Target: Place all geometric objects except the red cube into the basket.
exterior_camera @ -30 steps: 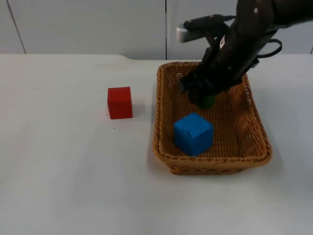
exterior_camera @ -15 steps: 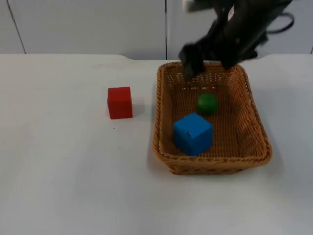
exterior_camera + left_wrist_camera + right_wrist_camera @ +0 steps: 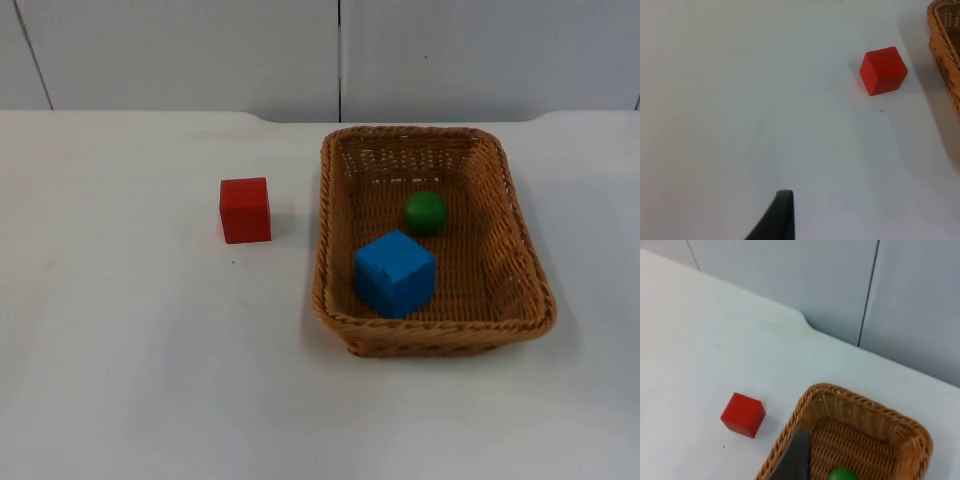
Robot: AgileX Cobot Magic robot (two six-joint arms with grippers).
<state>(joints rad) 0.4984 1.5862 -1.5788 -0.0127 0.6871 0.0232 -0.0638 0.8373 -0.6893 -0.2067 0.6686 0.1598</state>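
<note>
Two shapes, ball (image 3: 425, 212) and blue cube (image 3: 395, 273), lie in the basket (image 3: 330, 230); red cube (image 3: 245, 210) sits beside its left rim; claw states can't be told.

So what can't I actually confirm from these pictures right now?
- Left claw: open or shut. The left wrist view catches one fingertip, the rest cut off by the edge.
- Right claw: the same, one fingertip over the basket.
- Green ball: cut by the right wrist view's edge.
- Blue cube: hides the basket floor beneath it from the top view.
</note>
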